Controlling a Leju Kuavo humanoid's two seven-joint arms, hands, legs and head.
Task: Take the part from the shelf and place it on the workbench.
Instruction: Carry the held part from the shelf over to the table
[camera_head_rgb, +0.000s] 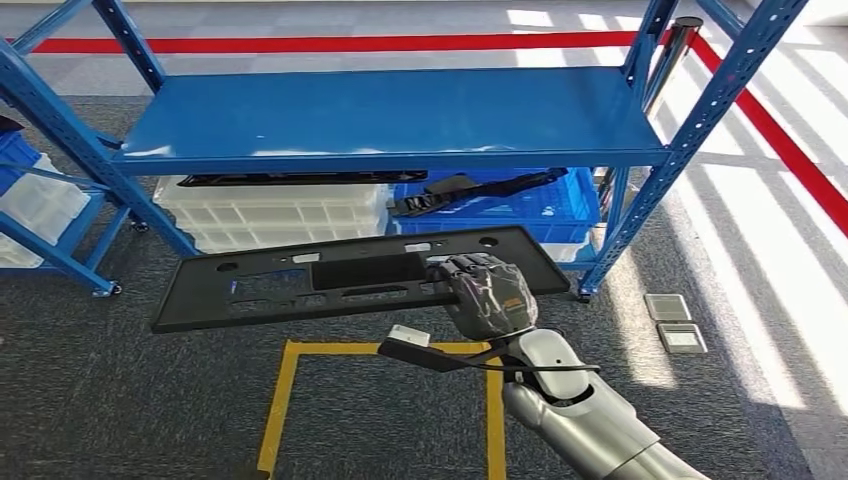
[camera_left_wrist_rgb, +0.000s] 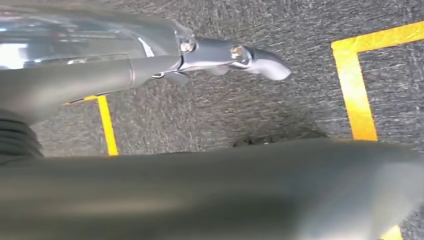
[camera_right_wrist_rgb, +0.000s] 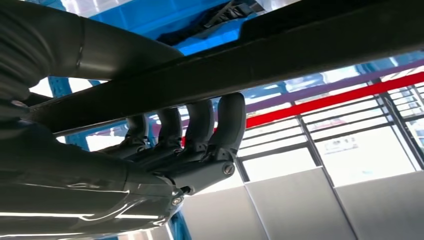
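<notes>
The right robot hand (camera_head_rgb: 488, 296) grips the long black part (camera_head_rgb: 300, 285) near its right end; the part stretches sideways toward the left, below the blue shelf (camera_head_rgb: 390, 118).

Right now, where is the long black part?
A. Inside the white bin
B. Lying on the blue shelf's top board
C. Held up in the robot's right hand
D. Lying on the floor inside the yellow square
C: the right hand grips the long black part near its right end, holding it in the air in front of the blue shelf, whose top board is bare.
</notes>
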